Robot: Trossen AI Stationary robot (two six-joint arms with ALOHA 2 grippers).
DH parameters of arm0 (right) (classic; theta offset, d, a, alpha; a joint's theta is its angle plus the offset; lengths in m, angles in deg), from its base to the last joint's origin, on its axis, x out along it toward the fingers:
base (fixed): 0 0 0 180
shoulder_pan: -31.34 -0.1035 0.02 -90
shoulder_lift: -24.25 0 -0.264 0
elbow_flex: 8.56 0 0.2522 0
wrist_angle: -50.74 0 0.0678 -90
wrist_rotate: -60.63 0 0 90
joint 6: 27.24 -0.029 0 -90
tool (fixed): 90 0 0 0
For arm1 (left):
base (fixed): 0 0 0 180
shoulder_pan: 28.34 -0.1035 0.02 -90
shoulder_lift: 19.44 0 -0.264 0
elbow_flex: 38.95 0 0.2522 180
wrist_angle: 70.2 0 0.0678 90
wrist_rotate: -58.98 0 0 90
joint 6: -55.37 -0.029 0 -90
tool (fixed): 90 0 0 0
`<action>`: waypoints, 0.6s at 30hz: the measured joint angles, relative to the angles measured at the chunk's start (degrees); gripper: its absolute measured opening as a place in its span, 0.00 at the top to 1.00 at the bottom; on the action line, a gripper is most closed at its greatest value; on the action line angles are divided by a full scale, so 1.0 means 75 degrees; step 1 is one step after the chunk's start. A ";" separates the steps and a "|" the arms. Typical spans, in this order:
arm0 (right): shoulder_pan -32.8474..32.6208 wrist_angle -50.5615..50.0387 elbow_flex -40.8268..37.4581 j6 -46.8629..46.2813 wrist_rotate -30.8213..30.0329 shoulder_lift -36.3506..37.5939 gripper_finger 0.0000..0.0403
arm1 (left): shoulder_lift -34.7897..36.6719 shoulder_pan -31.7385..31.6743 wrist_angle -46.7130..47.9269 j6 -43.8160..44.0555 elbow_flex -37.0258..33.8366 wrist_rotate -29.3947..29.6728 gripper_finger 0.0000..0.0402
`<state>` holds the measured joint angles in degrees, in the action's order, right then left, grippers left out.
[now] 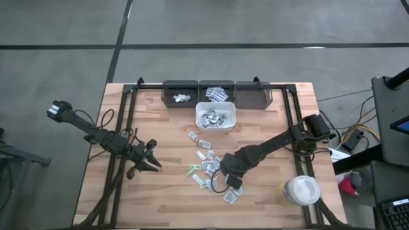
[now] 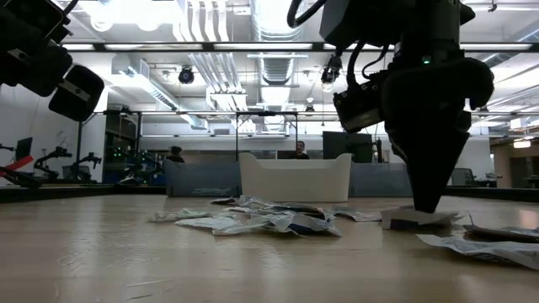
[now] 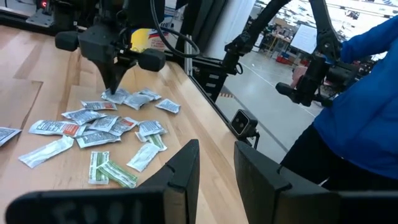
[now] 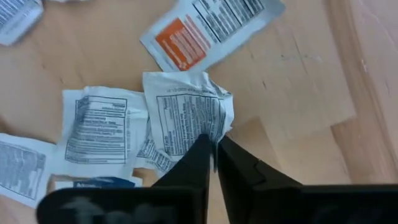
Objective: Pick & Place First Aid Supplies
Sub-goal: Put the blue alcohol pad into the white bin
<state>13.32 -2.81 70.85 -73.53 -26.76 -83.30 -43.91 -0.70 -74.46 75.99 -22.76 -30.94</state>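
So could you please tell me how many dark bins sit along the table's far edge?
3: left bin, middle bin, right bin, side by side behind the white tub.

A wooden tabletop carries three dark bins along its far edge, a white bin just before them, and a white round lidded tub near its right front corner.

**Colours on the desk**

We see a pale, light-brown wood-grain desk. The sachets are white with blue-grey print; a few are green-striped, and one carries an orange block. The bin is white, the trays behind it dark. The right tool is black. The tub is white-lidded with yellow.
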 joint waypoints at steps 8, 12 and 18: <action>0.0003 -0.0375 0.0287 -0.0004 0.0112 0.0105 0.98 | 0.0000 -0.0001 0.0002 -0.0004 0.0000 -0.0001 0.77; 0.0006 -0.1087 0.0597 0.0029 0.0282 0.0128 0.98 | 0.0001 -0.0001 0.0000 -0.0006 0.0000 -0.0001 0.77; 0.0015 -0.1323 0.0617 0.0536 0.0227 0.0131 0.98 | 0.0003 -0.0003 0.0001 -0.0034 0.0000 -0.0001 0.77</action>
<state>13.43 -12.74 75.49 -69.50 -25.05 -82.31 -43.89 -0.72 -74.45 75.73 -22.76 -30.95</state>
